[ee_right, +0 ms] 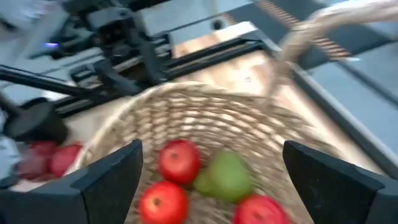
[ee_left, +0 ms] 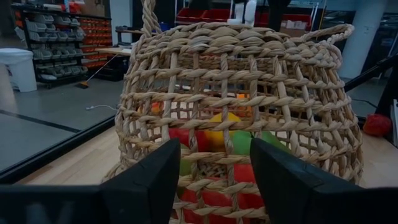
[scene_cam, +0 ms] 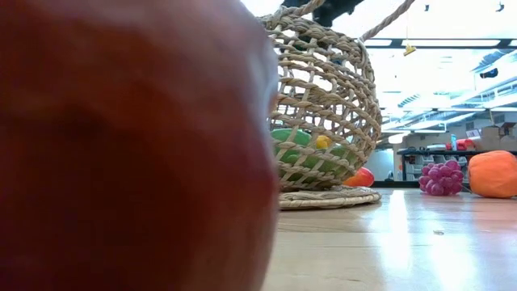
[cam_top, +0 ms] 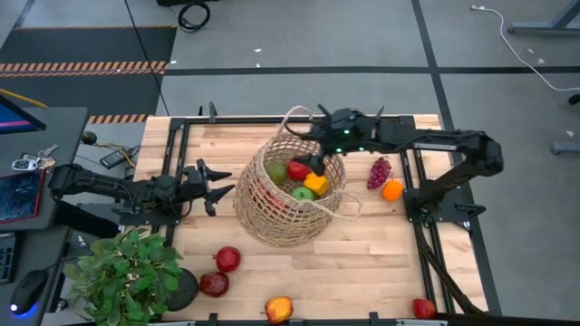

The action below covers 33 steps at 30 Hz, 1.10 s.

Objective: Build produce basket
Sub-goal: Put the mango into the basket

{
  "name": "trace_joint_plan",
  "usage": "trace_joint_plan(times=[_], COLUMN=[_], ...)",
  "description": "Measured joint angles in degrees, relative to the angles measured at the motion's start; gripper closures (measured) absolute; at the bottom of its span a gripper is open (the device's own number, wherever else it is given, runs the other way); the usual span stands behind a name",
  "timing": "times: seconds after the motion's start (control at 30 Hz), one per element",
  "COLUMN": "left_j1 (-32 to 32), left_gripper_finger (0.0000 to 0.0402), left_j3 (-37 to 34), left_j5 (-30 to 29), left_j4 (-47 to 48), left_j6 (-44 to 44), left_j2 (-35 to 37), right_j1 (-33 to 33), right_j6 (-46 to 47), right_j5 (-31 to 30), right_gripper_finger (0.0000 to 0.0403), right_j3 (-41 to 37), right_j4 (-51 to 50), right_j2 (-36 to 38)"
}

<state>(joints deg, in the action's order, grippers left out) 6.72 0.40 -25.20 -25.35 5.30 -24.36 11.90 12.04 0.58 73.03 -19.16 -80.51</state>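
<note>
The tan wicker basket (cam_top: 288, 192) stands mid-table with its mouth turned up and toward the far right. Inside it lie red, green, yellow and orange produce (cam_top: 306, 179); red and green pieces (ee_right: 180, 160) show in the right wrist view. My right gripper (cam_top: 315, 138) hangs open above the basket's far rim, by one loop handle (cam_top: 294, 116), with nothing between its fingers (ee_right: 106, 180). My left gripper (cam_top: 220, 187) is open, level, just left of the basket's wall (ee_left: 236, 124), and I cannot tell whether it touches. Purple grapes (cam_top: 379, 172) and an orange fruit (cam_top: 392, 189) lie on the table to the basket's right.
Loose red fruits lie near the front edge (cam_top: 227, 259), (cam_top: 214, 284), (cam_top: 279, 309), (cam_top: 423, 308); one fills the left of the low view (scene_cam: 129, 145). A potted plant (cam_top: 122, 276) stands at the near left corner. A dark frame (cam_top: 417, 172) borders the table.
</note>
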Motion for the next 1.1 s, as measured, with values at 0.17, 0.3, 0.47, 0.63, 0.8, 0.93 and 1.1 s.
trace_joint_plan(times=[0.17,0.3,0.47,0.63,0.8,0.93,1.1], left_j1=[-0.02,-0.02,-0.02,-0.02,-0.02,-0.01,0.0], left_gripper_finger=[0.0201,0.0197,0.0198,0.0202,0.0198,0.0196,0.0201], left_j3=[0.0,0.0,0.0,0.01,0.01,0.0,0.0], left_j5=[0.0,0.01,0.0,0.0,-0.01,-0.01,0.0], left_j4=[-0.01,-0.01,-0.01,-0.01,-0.01,-0.01,-0.01], left_j6=[0.0,0.0,0.0,0.0,-0.04,-0.02,-0.02], left_j2=[0.02,0.02,0.01,0.02,0.01,0.01,0.01], right_j1=[0.95,4.18,8.93,14.55,21.19,26.15,30.17], right_j6=[-2.29,-2.82,-1.35,1.46,2.94,2.5,-1.05], right_j5=[-10.06,-11.5,-11.5,-11.41,-11.43,-9.23,-5.73], right_gripper_finger=[0.0016,0.0023,0.0037,0.0045,0.0047,0.0047,0.0045], right_j3=[-0.02,-2.44,-12.87,-23.86,-29.47,-31.29,-30.66], right_j4=[-7.86,-8.64,-3.76,3.5,4.82,4.23,4.94], right_j2=[5.46,9.34,15.52,21.14,21.76,19.14,14.31])
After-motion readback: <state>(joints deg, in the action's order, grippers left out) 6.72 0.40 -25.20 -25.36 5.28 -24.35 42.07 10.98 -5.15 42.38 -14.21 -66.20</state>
